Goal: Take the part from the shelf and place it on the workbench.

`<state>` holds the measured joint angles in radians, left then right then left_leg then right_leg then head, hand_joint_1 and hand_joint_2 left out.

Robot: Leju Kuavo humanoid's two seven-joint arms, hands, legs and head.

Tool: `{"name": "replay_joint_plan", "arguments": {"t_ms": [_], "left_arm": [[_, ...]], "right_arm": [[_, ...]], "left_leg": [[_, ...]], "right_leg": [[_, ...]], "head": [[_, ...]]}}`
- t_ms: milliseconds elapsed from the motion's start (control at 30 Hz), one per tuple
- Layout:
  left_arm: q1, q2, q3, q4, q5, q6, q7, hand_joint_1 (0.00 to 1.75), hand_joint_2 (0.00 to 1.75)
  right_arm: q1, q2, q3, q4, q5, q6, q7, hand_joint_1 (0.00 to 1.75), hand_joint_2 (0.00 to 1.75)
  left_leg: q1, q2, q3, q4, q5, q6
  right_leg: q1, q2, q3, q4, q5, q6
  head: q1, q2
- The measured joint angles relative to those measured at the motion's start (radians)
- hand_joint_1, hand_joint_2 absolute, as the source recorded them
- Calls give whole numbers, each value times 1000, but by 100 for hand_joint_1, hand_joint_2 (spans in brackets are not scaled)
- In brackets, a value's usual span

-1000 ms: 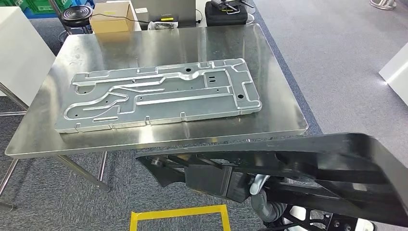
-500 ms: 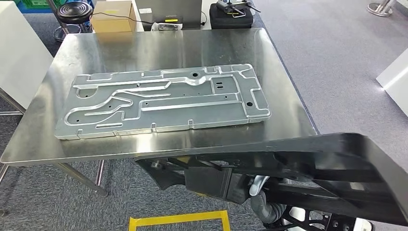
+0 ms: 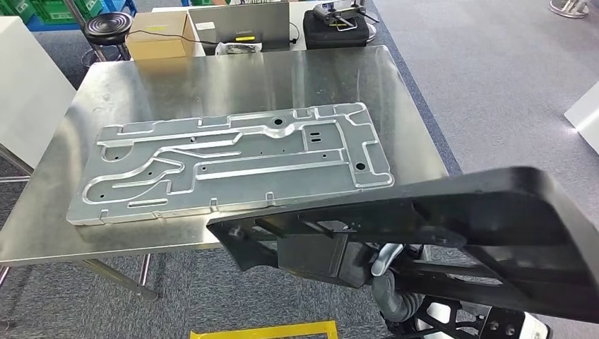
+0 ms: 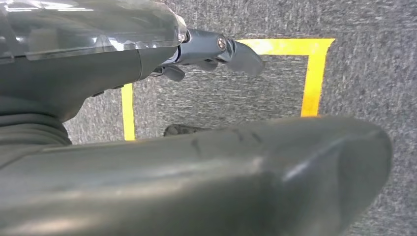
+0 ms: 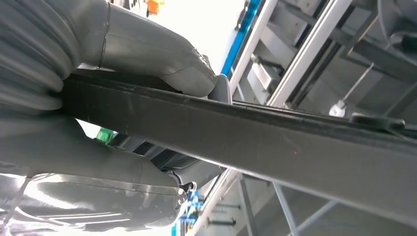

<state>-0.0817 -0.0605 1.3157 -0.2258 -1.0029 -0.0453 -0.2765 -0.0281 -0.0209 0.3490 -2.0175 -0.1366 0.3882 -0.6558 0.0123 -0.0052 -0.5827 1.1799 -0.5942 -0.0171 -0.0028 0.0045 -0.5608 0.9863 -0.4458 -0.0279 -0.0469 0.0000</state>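
Part (image 3: 452,226): black panel, held low just over the near edge of the bench (image 3: 212,78), overlapping the metal plate (image 3: 233,162).
Right robot hand (image 5: 98,98): clamped on the part's edge.
Left robot hand (image 4: 216,49): fingers loose, holding nothing, above floor tape.
Risk (judged): the one-sided hold could let the part tip and strike the plate.

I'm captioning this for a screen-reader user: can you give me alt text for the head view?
A large black part is held low in the foreground, its far edge just overlapping the near edge of a steel workbench. On the workbench lies a long stamped silver metal panel; beyond it are a cardboard box, a laptop and a black case.
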Motion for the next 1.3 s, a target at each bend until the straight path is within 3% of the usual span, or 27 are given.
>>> {"name": "replay_joint_plan", "arguments": {"t_ms": [33,67,100,167,233,267,367,433,533,567,600,667,733,767,900,967,1033,1067,1100,1133,1167,1233,1300], "left_arm": [[2,0,0,0,0,0,0,0,0],[4,0,0,0,0,-1,0,0,0],[6,0,0,0,0,-1,0,0,0],[7,1,0,0,0,-2,-1,0,0],[6,1,1,0,2,-1,-1,0,0],[6,1,2,0,4,0,-1,0,0],[5,-2,5,0,11,8,5,0,0],[4,-4,9,0,12,13,8,0,0],[3,-5,12,0,7,15,10,0,0],[3,-5,13,0,3,15,11,0,0],[2,-4,13,0,-1,14,12,0,0],[2,-3,13,0,-8,11,13,0,0],[1,-1,13,0,-13,4,9,0,0],[0,1,13,0,-15,0,6,0,0],[-3,8,13,0,-19,-10,-7,0,0],[-3,11,13,0,-23,-11,-8,0,0],[-3,13,12,0,-27,-11,-8,0,0],[-3,14,12,0,-27,-11,-8,0,0],[-3,14,12,0,-27,-11,-7,0,0],[-3,15,12,0,-27,-11,-7,0,0],[-3,16,12,0,-27,-11,-7,0,0],[-4,18,12,0,-28,-11,-6,0,0],[-5,20,12,0,-29,-11,-5,0,0]], "right_arm": [[-1,0,0,0,-2,-2,0,175,175],[0,-1,-1,1,-3,-4,0,175,175],[0,-1,-1,1,-5,-5,0,175,175],[0,-2,-1,2,-7,-8,0,175,175],[-2,-2,-1,4,-10,-15,0,175,175],[-5,-3,-1,7,-9,-23,0,175,175],[-35,-3,-11,42,-8,-60,2,175,175],[-67,-3,-29,76,-12,-80,4,175,175],[-129,-4,-65,155,-17,-109,9,175,175],[-159,-7,-82,196,-14,-115,8,175,175],[-193,-12,-103,241,-7,-119,7,175,175],[-279,-30,-155,341,13,-128,9,175,175],[-392,-54,-213,459,42,-158,22,175,175],[-458,-68,-240,527,66,-189,32,175,175],[-707,-126,-316,804,177,-319,48,175,175],[-801,-142,-326,915,231,-363,51,175,175],[-870,-149,-327,1007,269,-389,56,175,175],[-892,-151,-327,1043,279,-395,58,175,175],[-906,-152,-327,1072,284,-399,59,175,175],[-916,-153,-327,1095,287,-402,59,175,175],[-925,-154,-327,1114,290,-405,59,175,175],[-944,-154,-324,1144,309,-420,62,175,175],[-963,-155,-313,1172,357,-451,73,175,175]], "left_leg": [[1,0,-43,64,-17,-3],[1,0,-76,101,-14,-6],[2,0,-92,103,9,-7],[2,1,-72,0,104,-6],[-1,1,-31,-115,164,2],[-2,1,-20,-145,171,7],[-2,1,-16,-159,163,24],[1,1,-11,-165,162,36],[0,2,-8,-167,158,44],[0,2,-7,-166,156,45],[-1,2,-5,-166,154,45],[-1,0,3,-166,149,44],[-4,-2,6,-165,146,39],[-6,-2,4,-164,146,35],[-8,-2,-5,-154,139,18],[-7,-1,-42,-74,97,11],[-5,0,-114,64,44,6],[-4,0,-143,111,37,4],[-4,0,-156,122,49,4],[-3,0,-147,89,82,4],[-3,0,-122,22,127,7],[-6,-1,-67,-107,185,14],[-9,-1,-48,-153,188,21]], "right_leg": [[0,0,5,1,-6,-1],[0,1,11,2,-12,-1],[0,1,18,3,-20,-1],[0,2,38,6,-37,4],[4,3,52,12,-54,13],[6,4,54,14,-60,17],[6,4,53,16,-68,31],[2,2,30,65,-95,43],[-4,1,-82,251,-161,55],[-6,1,-113,289,-160,57],[-8,1,-126,291,-138,58],[-9,1,-99,190,-51,52],[-5,1,-56,72,8,43],[-2,1,-46,41,17,40],[-6,-1,-42,17,19,26],[-11,-4,-35,9,21,18],[-8,-3,-32,9,18,13],[-7,-3,-29,10,15,12],[-6,-3,-25,10,12,12],[-6,-2,-20,12,7,13],[-5,-2,-14,14,1,15],[-2,-2,-8,21,-11,21],[0,-2,-10,24,-16,30]], "head": [[0,0],[0,0],[0,0],[0,0],[0,0],[0,0],[0,0],[0,0],[0,0],[0,0],[0,0],[0,0],[0,0],[0,0],[0,0],[0,0],[0,0],[0,0],[0,0],[0,0],[0,0],[0,0],[0,0]]}}
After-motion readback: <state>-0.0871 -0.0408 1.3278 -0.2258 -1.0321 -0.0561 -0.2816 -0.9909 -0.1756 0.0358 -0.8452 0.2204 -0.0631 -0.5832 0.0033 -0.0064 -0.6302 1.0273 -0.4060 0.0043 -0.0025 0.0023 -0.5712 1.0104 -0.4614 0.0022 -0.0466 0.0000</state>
